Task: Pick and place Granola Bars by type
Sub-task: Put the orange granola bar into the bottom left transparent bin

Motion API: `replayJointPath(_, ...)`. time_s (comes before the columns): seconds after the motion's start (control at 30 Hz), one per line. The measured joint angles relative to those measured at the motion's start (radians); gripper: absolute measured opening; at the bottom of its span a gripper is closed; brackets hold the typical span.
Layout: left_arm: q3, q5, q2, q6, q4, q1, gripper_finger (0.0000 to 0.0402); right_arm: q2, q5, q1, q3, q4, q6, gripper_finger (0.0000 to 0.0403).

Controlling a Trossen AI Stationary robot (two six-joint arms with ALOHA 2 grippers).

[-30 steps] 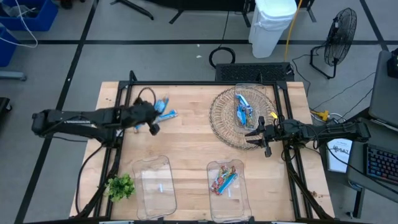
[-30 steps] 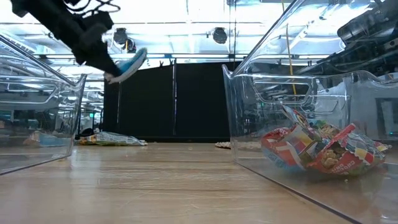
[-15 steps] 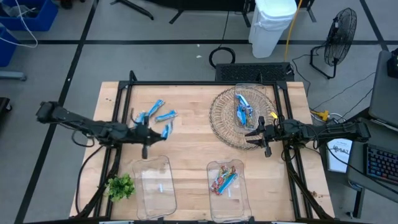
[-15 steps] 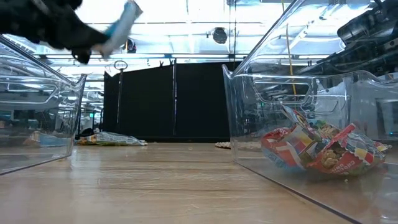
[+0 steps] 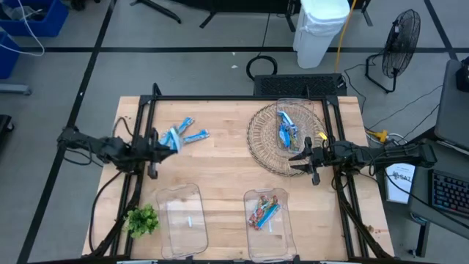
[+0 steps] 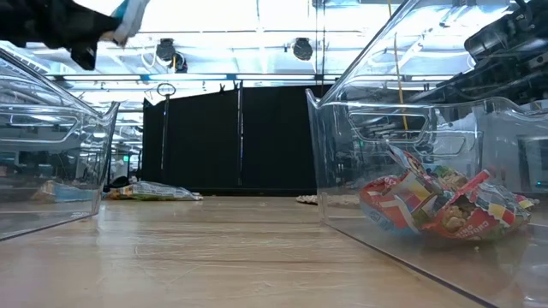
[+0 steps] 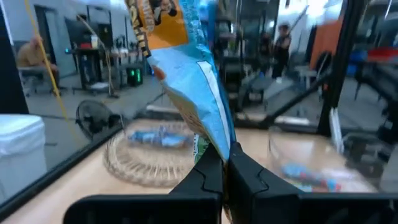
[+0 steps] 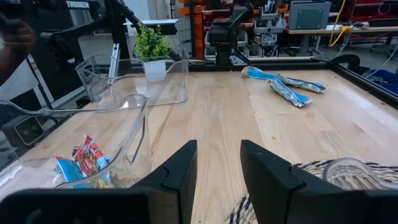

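My left gripper (image 5: 163, 145) is over the table's left part, shut on a bright blue granola bar (image 7: 193, 99), which also shows in the high view (image 5: 174, 139). Three more blue bars (image 5: 190, 130) lie flat on the wood beside it. Several blue bars (image 5: 286, 128) lie in the wicker basket (image 5: 260, 147) at the far right. My right gripper (image 5: 302, 158) is open and empty at the basket's near right rim. Multicoloured bars (image 5: 264, 213) lie in the right clear bin (image 5: 286, 227). My left gripper pinches one end of the blue bar's wrapper (image 7: 214, 149) between its two shut fingers (image 7: 205, 177). The fingers point roughly level toward the table's right. The bar sticks out beyond the fingertips, lifted clear of the table.
An empty clear bin (image 5: 183, 220) stands at the near edge, left of the one with multicoloured bars. A green leafy sprig (image 5: 141, 218) stands at the near left corner. Black frame rails (image 5: 146, 117) run along the table's sides. Bare wood lies between the bins and the basket.
My left gripper, shut on the blue bar, has swung toward the near edge and then drawn back toward the table's left edge, rising as it went. The bar has stayed in its fingers, clear of the table.
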Motion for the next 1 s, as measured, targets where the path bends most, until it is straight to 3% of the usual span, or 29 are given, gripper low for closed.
replayJointPath(0.17, 0.0, 0.193, -0.068, -0.056, -0.003, 0.0, 0.0005, 0.0, 0.0, 0.0, 0.0, 0.0, 0.0, 0.0114)
replayJointPath(0.27, 0.0, 0.287, -0.066, -0.269, -0.028, 0.0, 0.0005, 0.0, 0.0, 0.0, 0.0, 0.0, 0.0, 0.0114)
replayJointPath(0.43, 0.005, 0.358, -0.015, -0.621, -0.124, -0.004, 0.001, 0.0, 0.0, 0.0, 0.0, 0.0, 0.0, 0.0114)
replayJointPath(0.7, 0.078, 0.368, 0.34, -0.696, -0.084, -0.059, 0.0005, 0.0, 0.0, 0.0, 0.0, 0.0, 0.0, 0.0114)
replayJointPath(0.8, 0.197, 0.373, 0.503, -0.675, -0.165, -0.092, 0.0005, 0.0, 0.0, 0.0, 0.0, 0.0, 0.0, 0.0114)
replayJointPath(1.0, 0.541, 0.358, 0.815, -0.55, -0.532, -0.18, 0.0005, 0.0, 0.0, 0.0, 0.0, 0.0, 0.0, 0.0114)
